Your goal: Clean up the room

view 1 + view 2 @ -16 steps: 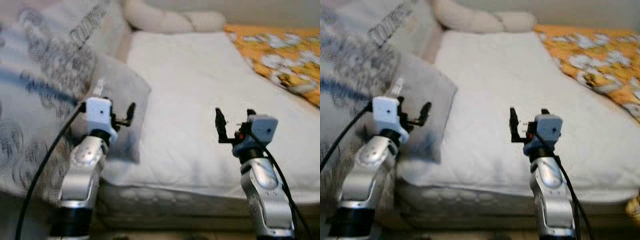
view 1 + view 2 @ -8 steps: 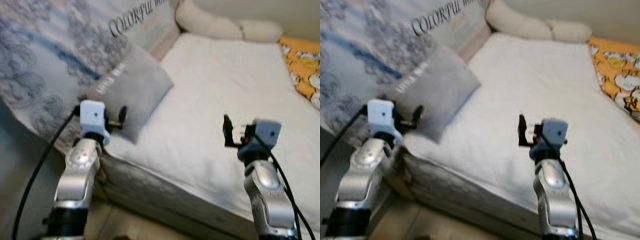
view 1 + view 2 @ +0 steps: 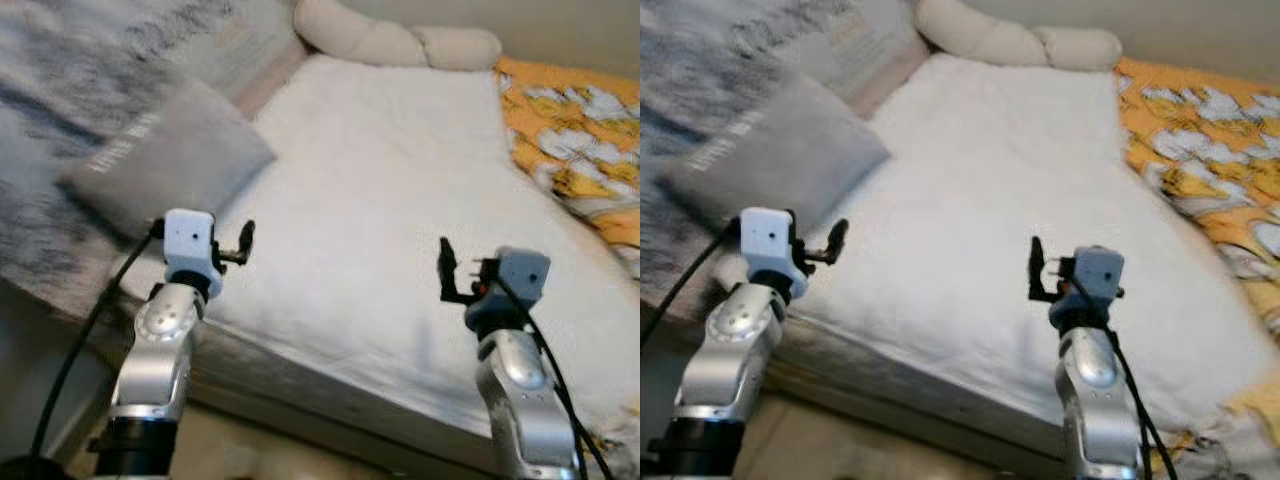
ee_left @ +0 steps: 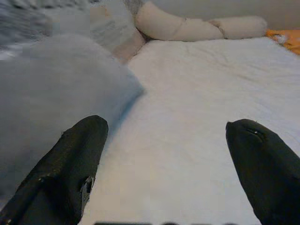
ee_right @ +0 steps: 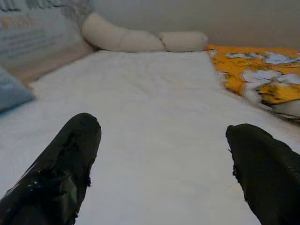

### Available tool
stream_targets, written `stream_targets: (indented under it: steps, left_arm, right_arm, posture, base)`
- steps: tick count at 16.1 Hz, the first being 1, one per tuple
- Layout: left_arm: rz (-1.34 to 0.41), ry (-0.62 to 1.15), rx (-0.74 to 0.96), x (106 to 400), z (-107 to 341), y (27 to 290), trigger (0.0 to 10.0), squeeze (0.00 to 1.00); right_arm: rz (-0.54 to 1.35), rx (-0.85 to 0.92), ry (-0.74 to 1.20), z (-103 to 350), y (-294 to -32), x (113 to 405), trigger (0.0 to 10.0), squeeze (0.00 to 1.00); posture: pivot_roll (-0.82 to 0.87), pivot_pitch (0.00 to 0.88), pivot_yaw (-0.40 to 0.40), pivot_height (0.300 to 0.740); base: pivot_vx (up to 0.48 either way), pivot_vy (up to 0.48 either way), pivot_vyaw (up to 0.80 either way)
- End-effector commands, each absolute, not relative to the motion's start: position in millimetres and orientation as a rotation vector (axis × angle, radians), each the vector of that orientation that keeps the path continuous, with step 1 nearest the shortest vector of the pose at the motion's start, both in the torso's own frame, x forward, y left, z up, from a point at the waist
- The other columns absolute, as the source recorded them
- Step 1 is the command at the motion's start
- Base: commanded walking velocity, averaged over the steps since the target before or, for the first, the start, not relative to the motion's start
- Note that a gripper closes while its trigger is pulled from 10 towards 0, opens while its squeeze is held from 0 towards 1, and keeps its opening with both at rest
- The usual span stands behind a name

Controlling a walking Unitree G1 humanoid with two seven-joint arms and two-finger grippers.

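Wide bare white bed [image 3: 380, 180] lies open ahead; grey pillow [image 3: 165, 160] bounds the left, orange blanket [image 3: 570, 150] the right, cream bolster [image 3: 400, 42] the far end.

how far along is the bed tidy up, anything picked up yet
Nothing looks done or in hand. The left gripper and right gripper hover open and empty over the white mattress. Left to do: the grey pillow lies askew at the edge, and the orange blanket is rumpled on the far side.

arms: silver, rounded metal segments
wrists: pale blue-white boxy housings
left gripper [image 3: 243, 243]: two long black fingers
right gripper [image 3: 447, 272]: same black fingers
cables: black, trailing along each arm
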State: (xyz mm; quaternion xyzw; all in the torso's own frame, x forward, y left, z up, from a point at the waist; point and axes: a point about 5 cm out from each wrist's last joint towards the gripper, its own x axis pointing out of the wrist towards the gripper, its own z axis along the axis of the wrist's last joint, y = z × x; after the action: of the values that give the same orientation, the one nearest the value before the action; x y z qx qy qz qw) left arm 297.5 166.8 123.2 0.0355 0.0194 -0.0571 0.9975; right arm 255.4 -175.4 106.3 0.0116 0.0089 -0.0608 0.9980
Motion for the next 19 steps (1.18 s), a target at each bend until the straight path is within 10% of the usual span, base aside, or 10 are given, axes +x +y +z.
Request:
stream_targets:
  steps: [1, 19]
  left_arm:
    - [-0.132, 0.03, 0.092, 299.2, 124.8, 162.9, 10.0, 0.89]
    - [-0.125, 0.044, 0.1, 294.7, 118.3, 163.6, 10.0, 0.9]
  right_arm:
    - [-0.124, 0.014, -0.014, 111.6, -176.0, 257.2, 10.0, 1.0]
    - [-0.081, 0.008, 0.047, 105.3, -170.7, 258.1, 10.0, 1.0]
  posture:
    - [-0.1, 0.0, 0.011, 0.74]
    - [-0.1, 0.0, -0.001, 0.74]
  base:
    - [0.0, -0.48, 0.0]
    - [0.0, -0.48, 0.0]
